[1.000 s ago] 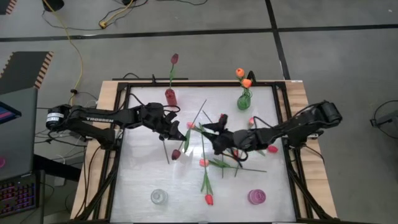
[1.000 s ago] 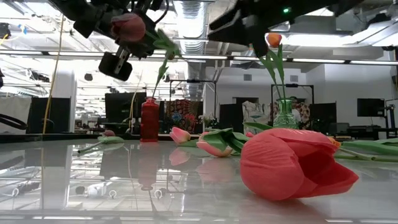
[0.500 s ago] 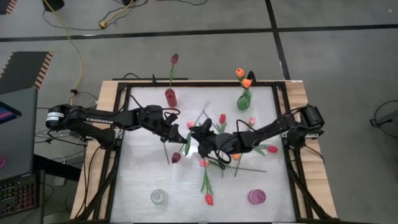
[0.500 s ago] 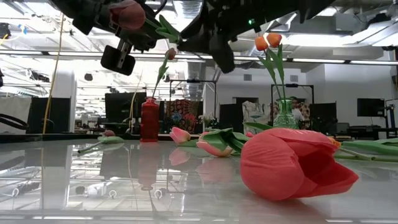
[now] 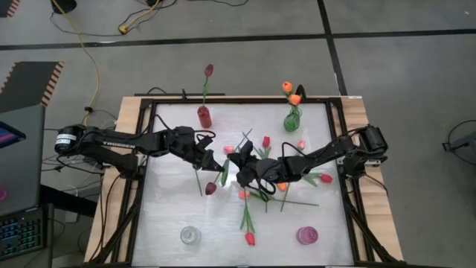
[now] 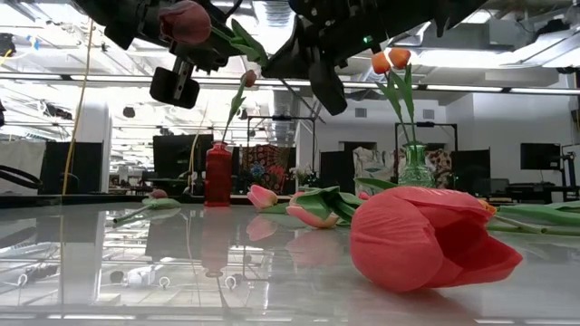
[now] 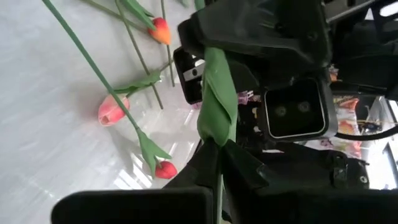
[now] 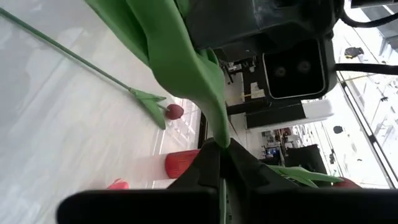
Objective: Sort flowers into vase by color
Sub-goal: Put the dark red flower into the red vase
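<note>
Both claws are meeting mid-desk: the left claw [image 5: 212,158] is clamped on the dark maroon tulip [image 5: 211,187], and the right claw [image 5: 239,160], moved in from the right, is pinching its green leaf. Beyond them, the red vase [image 5: 204,115] is holding one maroon flower, the green vase [image 5: 291,120] two orange; many tulips are lying unsorted.

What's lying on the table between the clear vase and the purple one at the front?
High view: one red tulip lies between the clear vase and the purple vase.
</note>
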You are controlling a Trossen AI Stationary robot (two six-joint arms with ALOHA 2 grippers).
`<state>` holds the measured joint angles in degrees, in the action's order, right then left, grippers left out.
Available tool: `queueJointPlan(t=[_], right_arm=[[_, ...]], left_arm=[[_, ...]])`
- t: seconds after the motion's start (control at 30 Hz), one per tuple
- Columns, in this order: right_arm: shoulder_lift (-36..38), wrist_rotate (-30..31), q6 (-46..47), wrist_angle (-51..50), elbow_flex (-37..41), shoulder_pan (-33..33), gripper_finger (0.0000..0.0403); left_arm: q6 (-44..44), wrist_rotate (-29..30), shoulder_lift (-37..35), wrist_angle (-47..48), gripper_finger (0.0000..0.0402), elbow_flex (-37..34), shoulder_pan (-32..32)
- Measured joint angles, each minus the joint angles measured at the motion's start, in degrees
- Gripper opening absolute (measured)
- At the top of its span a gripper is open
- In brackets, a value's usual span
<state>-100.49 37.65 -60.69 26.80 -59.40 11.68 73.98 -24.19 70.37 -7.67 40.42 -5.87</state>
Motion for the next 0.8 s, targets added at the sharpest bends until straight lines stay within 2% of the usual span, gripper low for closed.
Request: queueJointPlan(t=[0.17,0.4,0.57,0.67,0.8], right_arm=[[0.01,-0.04,0.11,0.00,0.02,0.05,0.0027],[0.06,-0.07,0.52,-1.07,0.02,0.33,0.0036],[0.20,0.14,7.71,-4.81,-0.01,0.22,0.0028],[0.41,0.50,11.60,-5.37,-0.13,0.20,0.0031],[0.20,-0.65,14.63,-7.05,0.03,0.19,0.0032]], left_arm=[[-4.97,0.01,0.00,-0.10,0.0025,0.00,0.00],[-14.51,0.10,0.00,-0.97,0.0101,0.00,-0.11],[-22.80,-2.13,0.04,-6.18,0.0148,-0.07,-2.68],[-27.05,-6.05,-0.54,-7.90,0.0162,-0.13,-5.17],[-33.41,-6.64,-1.11,-6.98,0.0164,0.00,-8.41]])
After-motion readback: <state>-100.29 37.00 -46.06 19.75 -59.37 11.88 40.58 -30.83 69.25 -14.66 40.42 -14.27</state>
